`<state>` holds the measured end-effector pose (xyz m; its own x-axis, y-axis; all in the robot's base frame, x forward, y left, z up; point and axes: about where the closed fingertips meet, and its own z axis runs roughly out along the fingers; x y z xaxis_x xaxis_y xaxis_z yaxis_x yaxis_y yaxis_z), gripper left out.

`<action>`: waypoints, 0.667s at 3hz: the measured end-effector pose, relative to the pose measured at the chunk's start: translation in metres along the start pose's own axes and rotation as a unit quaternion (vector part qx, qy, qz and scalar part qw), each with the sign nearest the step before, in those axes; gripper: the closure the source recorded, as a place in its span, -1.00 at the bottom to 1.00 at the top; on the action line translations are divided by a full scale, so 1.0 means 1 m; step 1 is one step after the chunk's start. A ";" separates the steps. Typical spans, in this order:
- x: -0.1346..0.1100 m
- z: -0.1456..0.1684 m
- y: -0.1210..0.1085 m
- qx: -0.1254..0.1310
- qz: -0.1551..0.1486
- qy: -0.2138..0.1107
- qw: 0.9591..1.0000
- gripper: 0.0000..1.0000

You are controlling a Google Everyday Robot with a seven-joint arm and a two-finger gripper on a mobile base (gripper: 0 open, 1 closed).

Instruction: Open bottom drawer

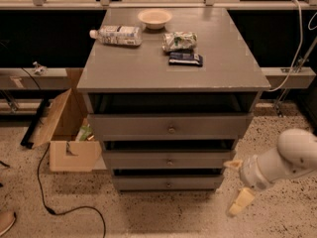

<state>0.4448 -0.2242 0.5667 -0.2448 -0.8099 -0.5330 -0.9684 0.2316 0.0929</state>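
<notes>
you're looking down at a speckled stone floor [148,219] in warm, dim light. a grey cabinet stands in the middle, its worktop [143,71] flat and square. behind it runs a dark wall panel [44,38] with a pale ledge [29,77] along its foot. at your left an open cardboard box [67,150] sits just beside the cabinet, and a black cable [42,195] snakes over the floor. the claw [237,183] hangs low at the right, fingers apart.

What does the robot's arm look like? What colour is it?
The arm is smooth, round and white, like a fat tube. Its gripper, down low beside the cabinet, has two pale yellowish jaws. No cables show.
</notes>
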 end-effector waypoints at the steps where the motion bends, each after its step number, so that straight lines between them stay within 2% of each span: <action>1: 0.012 0.059 -0.002 -0.009 -0.001 -0.028 1.000 -1.00; 2: 0.012 0.059 -0.002 -0.009 -0.001 -0.028 1.000 -1.00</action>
<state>0.4468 -0.2022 0.5106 -0.2405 -0.7785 -0.5797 -0.9696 0.2200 0.1067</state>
